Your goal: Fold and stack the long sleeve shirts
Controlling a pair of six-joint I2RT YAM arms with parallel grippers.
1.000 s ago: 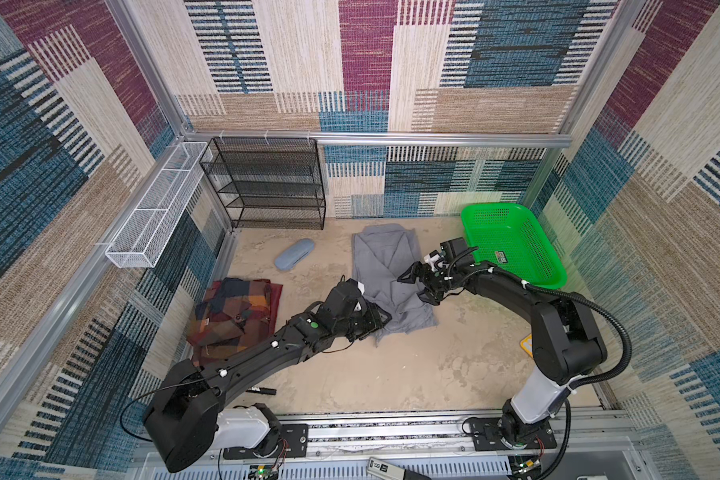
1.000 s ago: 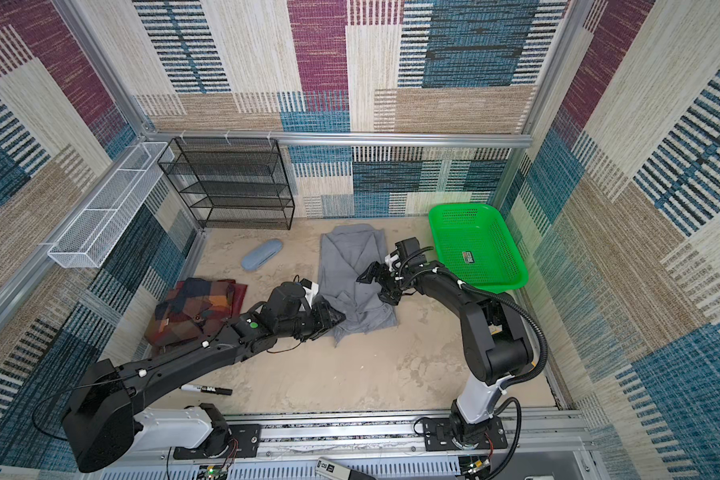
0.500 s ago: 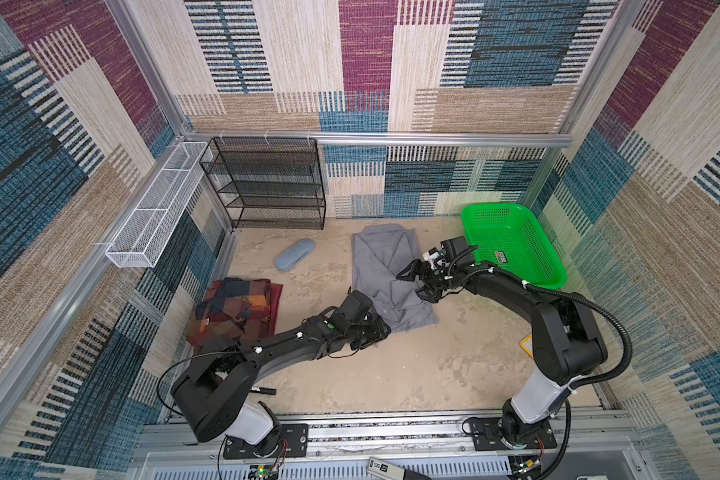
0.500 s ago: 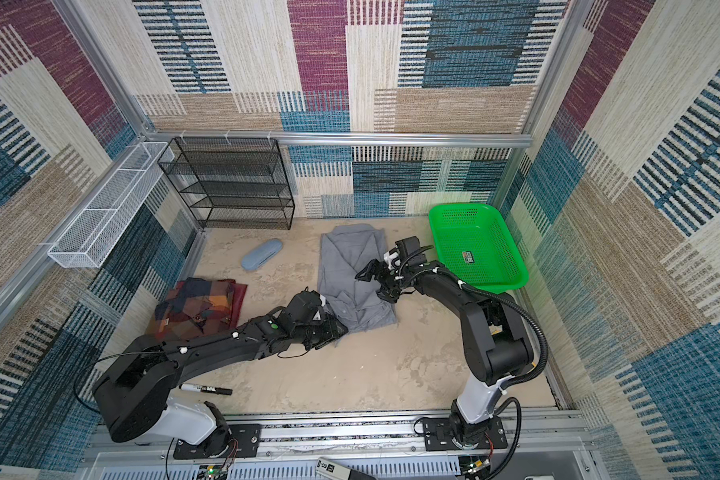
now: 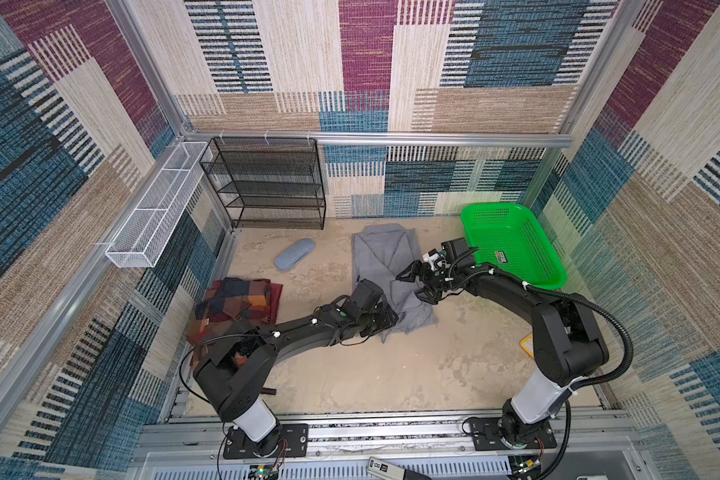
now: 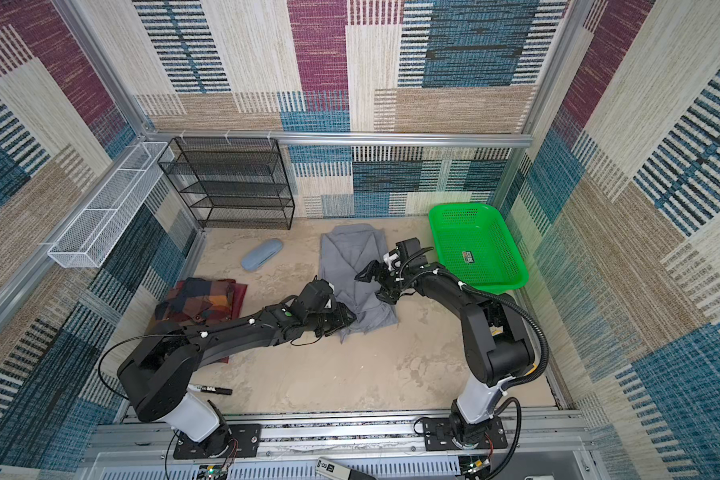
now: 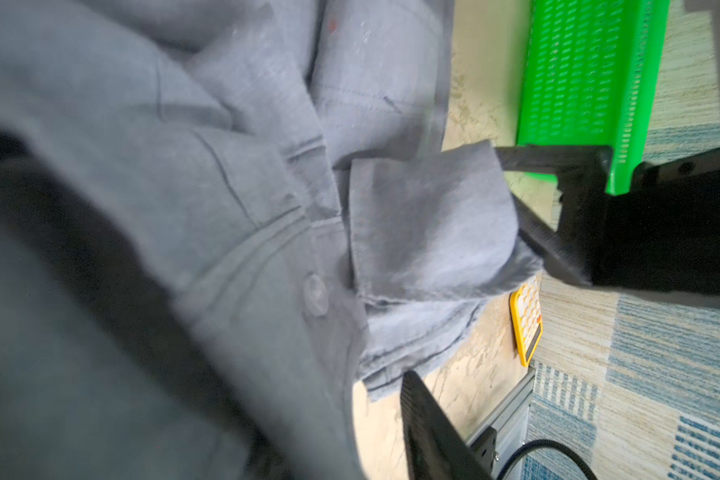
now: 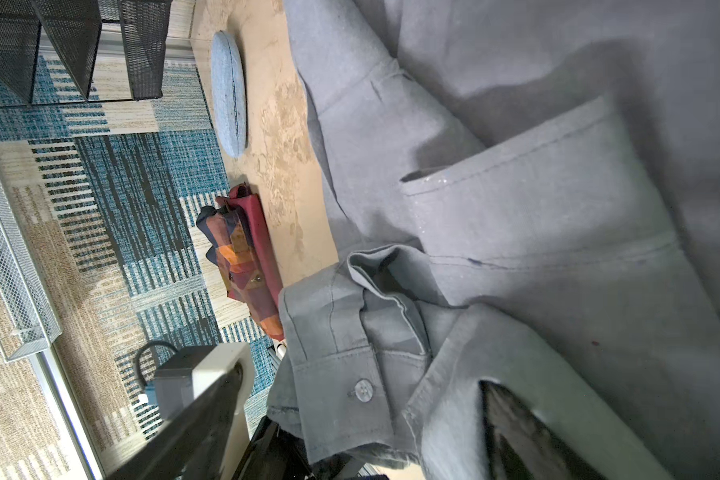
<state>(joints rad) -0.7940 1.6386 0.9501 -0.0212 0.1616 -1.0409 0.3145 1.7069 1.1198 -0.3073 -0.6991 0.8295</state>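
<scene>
The grey long sleeve shirt [image 5: 385,257] [image 6: 350,257] lies lengthwise mid-floor, partly folded. Its buttoned cuff [image 8: 362,390] stands raised at the near-left corner. My left gripper [image 5: 385,323] [image 6: 344,320] sits low at that corner. Grey cloth drapes over one side of it. Its one visible finger [image 7: 429,428] has bare floor between it and the cloth, so the jaws stand partly open. My right gripper [image 5: 418,286] [image 8: 364,380] hangs wide open over the shirt's right edge, holding nothing. The plaid shirt [image 5: 235,307] [image 8: 246,257] lies folded at the left.
A green basket [image 5: 512,245] stands at the back right. A blue-grey case [image 5: 294,255] lies left of the grey shirt, in front of a black mesh rack [image 5: 267,183]. A white wire basket [image 5: 159,208] hangs on the left wall. A black marker [image 6: 211,390] lies near the front.
My left arm has dropped low and stretched out, and its gripper has slid towards the grey shirt's near-left corner. The right arm has stayed put.
</scene>
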